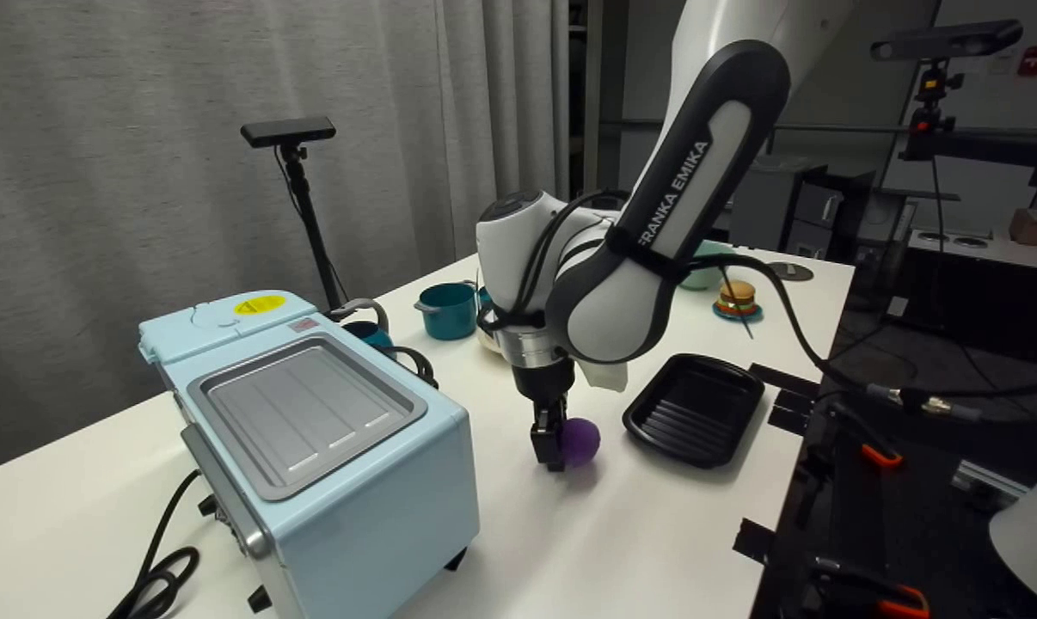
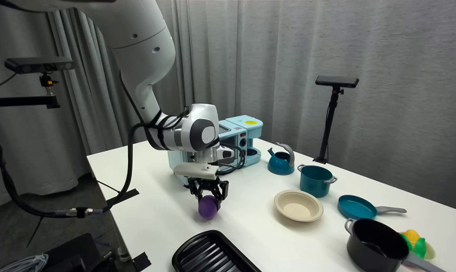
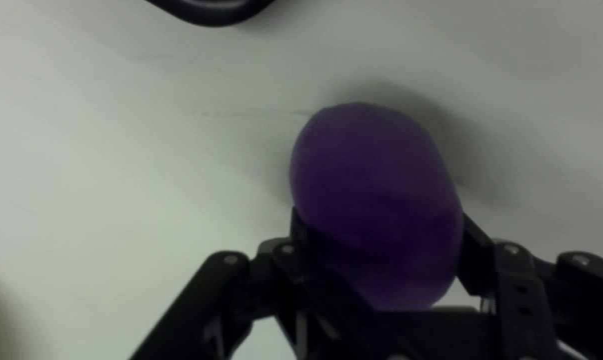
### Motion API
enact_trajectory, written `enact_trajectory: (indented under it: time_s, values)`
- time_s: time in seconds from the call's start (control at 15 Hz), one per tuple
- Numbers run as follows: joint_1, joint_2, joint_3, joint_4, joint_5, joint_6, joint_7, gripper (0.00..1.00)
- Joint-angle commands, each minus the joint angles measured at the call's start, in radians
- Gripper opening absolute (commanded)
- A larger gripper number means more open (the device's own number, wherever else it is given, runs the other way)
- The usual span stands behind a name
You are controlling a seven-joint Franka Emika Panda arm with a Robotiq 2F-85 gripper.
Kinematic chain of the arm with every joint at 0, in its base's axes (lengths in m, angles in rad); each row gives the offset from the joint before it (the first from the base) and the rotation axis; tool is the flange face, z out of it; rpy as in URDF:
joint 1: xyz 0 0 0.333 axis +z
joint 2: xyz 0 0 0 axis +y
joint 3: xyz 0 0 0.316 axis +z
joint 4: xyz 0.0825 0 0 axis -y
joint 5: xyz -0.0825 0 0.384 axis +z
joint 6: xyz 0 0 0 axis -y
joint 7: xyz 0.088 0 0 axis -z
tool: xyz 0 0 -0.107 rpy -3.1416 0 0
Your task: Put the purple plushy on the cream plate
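On white counter (image 2: 288, 245), near black tray (image 1: 695, 411): purple plushy (image 2: 208, 207) between fingers (image 3: 515, 272), still closing to its width. Lift well up before crossing to cream plate (image 2: 298, 207), lower into its middle, then part softly.

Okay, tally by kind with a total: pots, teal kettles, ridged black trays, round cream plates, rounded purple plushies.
Pots: 2 (round teal pot, round black pot)
Round teal kettle: 1
Ridged black tray: 1
Round cream plate: 1
Rounded purple plushy: 1
Total: 6

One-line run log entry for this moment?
gripper: closing on purple plushy | lift: unclear | cream plate: near teal pot | placement: not yet done
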Motion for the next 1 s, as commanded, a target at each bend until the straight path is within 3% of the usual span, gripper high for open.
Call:
enact_trajectory:
  time_s: [0.0, 0.27, 0.53, 0.93]
  values:
    - [0.014, -0.003, -0.028, 0.02, -0.022, 0.019, 0.018, 0.37]
    - [-0.001, -0.025, -0.053, 0.051, -0.012, 0.021, 0.029, 0.12]
    - [-0.03, -0.051, -0.073, 0.12, 0.013, 0.034, 0.035, 0.05]
    - [-0.045, -0.007, -0.113, 0.283, 0.018, 0.028, 0.11, 0.06]
